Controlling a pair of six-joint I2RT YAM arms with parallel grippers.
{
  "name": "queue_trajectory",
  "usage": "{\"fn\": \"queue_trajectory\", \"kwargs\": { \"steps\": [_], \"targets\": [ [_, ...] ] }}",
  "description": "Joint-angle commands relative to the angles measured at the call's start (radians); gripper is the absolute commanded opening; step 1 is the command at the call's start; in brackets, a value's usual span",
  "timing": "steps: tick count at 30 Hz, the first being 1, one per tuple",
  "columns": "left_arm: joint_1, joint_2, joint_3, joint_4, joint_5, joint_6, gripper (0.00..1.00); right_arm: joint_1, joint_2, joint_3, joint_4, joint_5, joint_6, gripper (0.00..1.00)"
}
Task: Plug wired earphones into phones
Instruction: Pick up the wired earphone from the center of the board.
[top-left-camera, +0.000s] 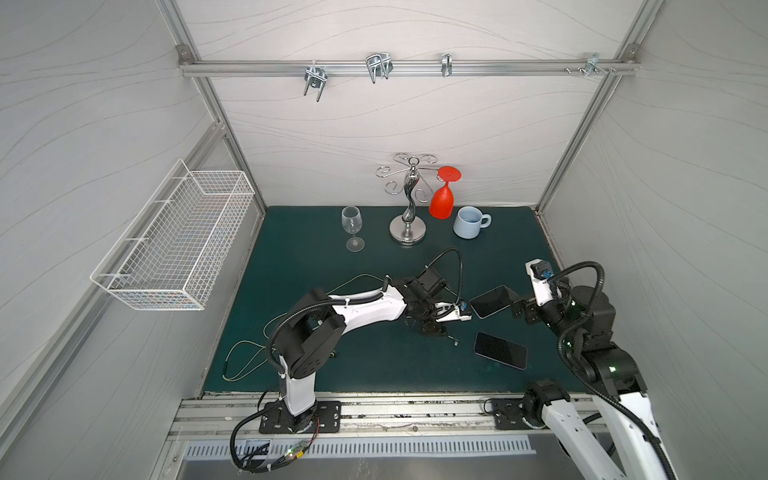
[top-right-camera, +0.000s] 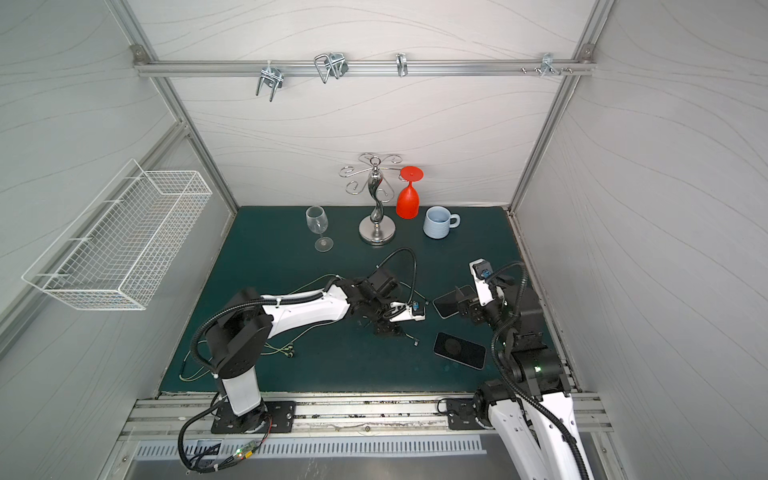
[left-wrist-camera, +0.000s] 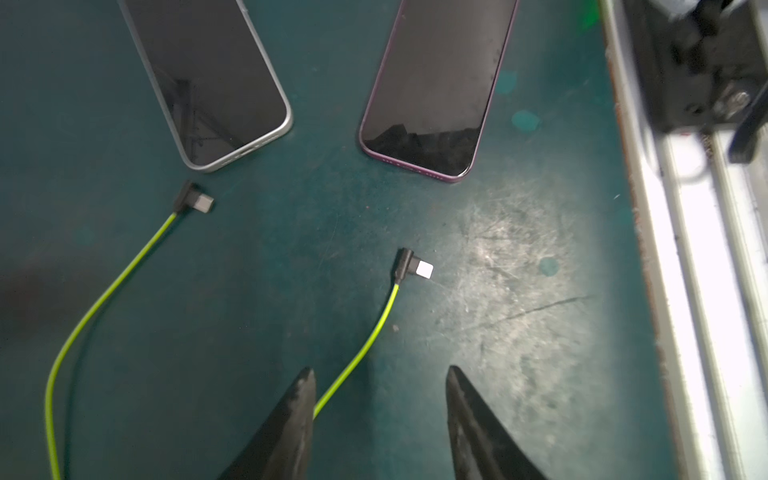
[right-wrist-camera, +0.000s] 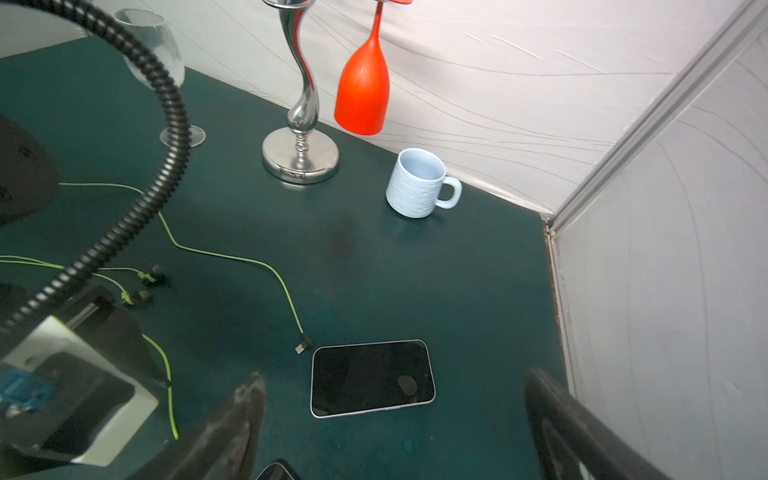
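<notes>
L gripper (left-wrist-camera: 380, 370) was set half-open astride cable (left-wrist-camera: 365, 345), unclamped, prob. to pinch behind plug (left-wrist-camera: 409, 266) at its 12 o'clock. R gripper (right-wrist-camera: 395, 374) was held wide, empty, near phone (right-wrist-camera: 370, 378), prob. to steady it.

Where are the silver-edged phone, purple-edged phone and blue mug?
silver-edged phone (left-wrist-camera: 208, 79): left wrist view, screen middle.
purple-edged phone (left-wrist-camera: 438, 79): left wrist view, screen middle.
blue mug (right-wrist-camera: 409, 195): right wrist view, outer wall.

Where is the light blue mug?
In both top views the light blue mug stands upright at the back of the green mat, just right of the silver glass rack and the red glass hanging from it.
</notes>
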Motion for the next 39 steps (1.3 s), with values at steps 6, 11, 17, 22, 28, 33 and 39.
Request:
{"fn": "queue_trajectory", "kwargs": {
  "steps": [6, 11, 17, 22, 28, 33, 39],
  "targets": [
    [-0.032, 0.127, 0.131, -0.053, 0.000, 0.160, 0.34, 0.006, -0.012, 0.016, -0.050, 0.043, 0.012, 0.95],
    [-0.036, 0.169, 0.135, -0.063, 0.004, 0.225, 0.32, 0.006, 0.003, 0.019, -0.048, 0.024, 0.011, 0.95],
    [-0.039, 0.208, 0.148, -0.074, -0.019, 0.247, 0.27, 0.020, 0.026, 0.027, -0.038, 0.015, 0.014, 0.95],
    [-0.059, 0.251, 0.168, -0.106, -0.057, 0.267, 0.21, 0.041, 0.037, 0.028, -0.046, 0.013, 0.006, 0.95],
    [-0.065, 0.320, 0.231, -0.218, -0.090, 0.279, 0.07, 0.072, 0.049, 0.041, -0.070, 0.018, -0.004, 0.95],
    [-0.068, 0.350, 0.263, -0.303, -0.119, 0.292, 0.02, 0.091, 0.060, 0.041, -0.076, 0.027, -0.013, 0.96],
    [-0.070, 0.356, 0.284, -0.344, -0.170, 0.252, 0.00, 0.098, 0.070, 0.039, -0.059, 0.046, -0.023, 0.96]
  ]
}}
